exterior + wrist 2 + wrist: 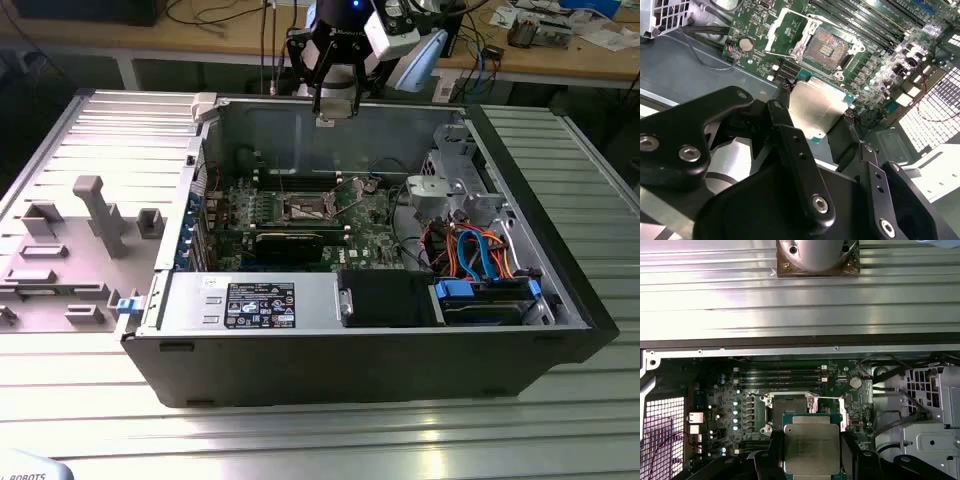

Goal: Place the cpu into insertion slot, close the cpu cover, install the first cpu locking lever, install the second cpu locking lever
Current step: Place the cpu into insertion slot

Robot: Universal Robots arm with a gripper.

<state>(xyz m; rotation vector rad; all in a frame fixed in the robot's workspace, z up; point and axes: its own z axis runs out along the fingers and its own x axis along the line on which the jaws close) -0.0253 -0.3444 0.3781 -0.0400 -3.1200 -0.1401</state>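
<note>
My gripper [335, 108] hangs above the open computer case, over its far wall. It is shut on the cpu [817, 107], a flat square chip with a silvery top and a green edge. Both wrist views show the black fingers [775, 452] pressing two opposite sides of the cpu [811, 447]. Below it on the green circuit board [372, 215] lies the insertion slot [827, 47] [787, 407] [305, 210], bare, with its dark contact field exposed. The cpu cover [785, 30] is swung up and open beside the slot. The chip is well above the slot and apart from it.
The case walls [330, 135] ring the board. A drive cage with blue and orange cables [475, 250] fills the exterior view's right. A silver-grey power supply [385, 298] sits at the front. A grey fixture plate [70, 250] lies on the ribbed metal table at the exterior view's left.
</note>
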